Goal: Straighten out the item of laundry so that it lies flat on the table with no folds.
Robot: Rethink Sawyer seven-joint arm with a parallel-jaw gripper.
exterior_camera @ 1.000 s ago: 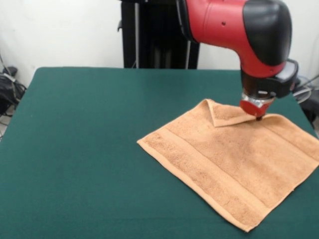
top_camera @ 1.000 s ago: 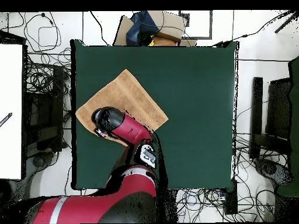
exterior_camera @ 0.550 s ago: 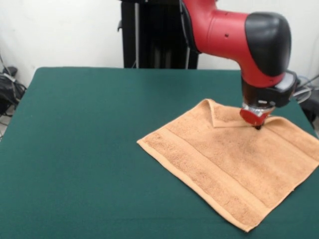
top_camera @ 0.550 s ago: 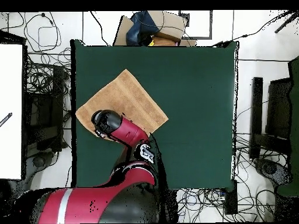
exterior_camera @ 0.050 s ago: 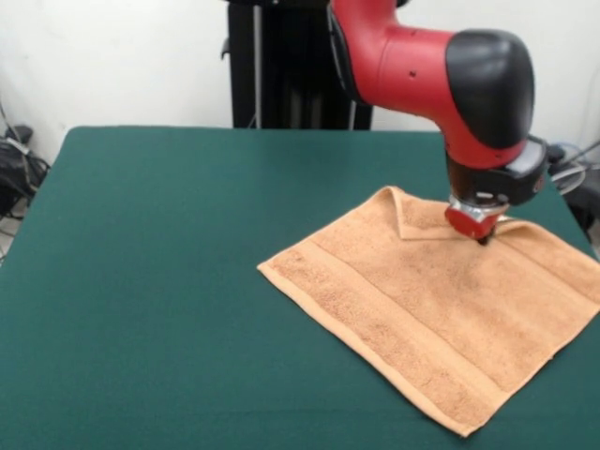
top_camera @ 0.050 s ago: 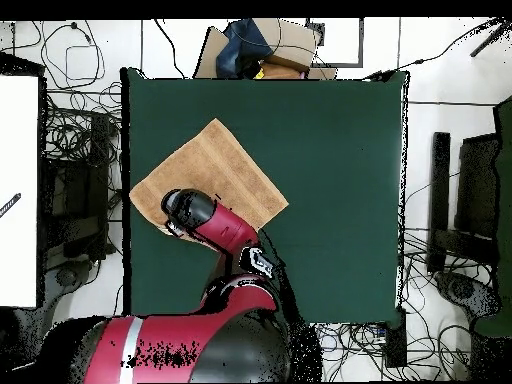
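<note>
One orange-brown towel [exterior_camera @ 0.050 s ago: 441,314] lies on the green table [exterior_camera @ 0.050 s ago: 159,281], over on the right side in the front view. It sits turned like a diamond, with its corners pointing at the table's edges. Most of it is flat, but the far corner [exterior_camera @ 0.050 s ago: 422,214] is folded back over itself. The gripper [exterior_camera @ 0.050 s ago: 481,234] is down at the edge of that fold. I cannot tell if it is gripping or let go.
</note>
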